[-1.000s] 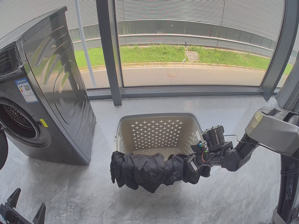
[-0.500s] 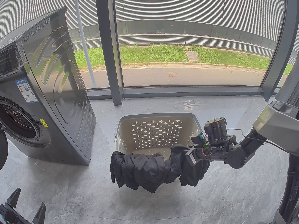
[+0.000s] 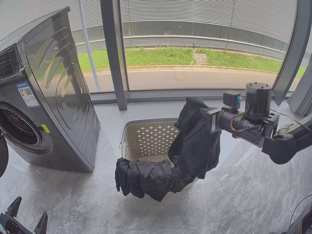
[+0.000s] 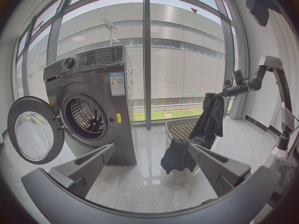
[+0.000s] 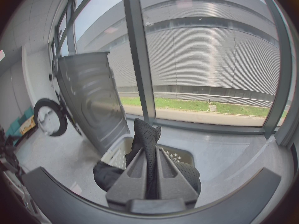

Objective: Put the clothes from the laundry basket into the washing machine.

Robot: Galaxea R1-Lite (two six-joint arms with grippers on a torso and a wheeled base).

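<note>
Head view: the right tool (image 3: 205, 111) grips a dark garment (image 3: 196, 143) above the basket (image 3: 149, 137), and the garment's lower end drapes over the near rim.
Left wrist view: the left tool (image 4: 149, 148) stands open and empty.
Right wrist view: the cloth looks soft, limp and probably light. A bunched fold should hold best.

The washing machine (image 3: 61, 91) carries a blue-white label (image 3: 27, 95) and yellow sticker (image 3: 45, 128), print illegible.
</note>
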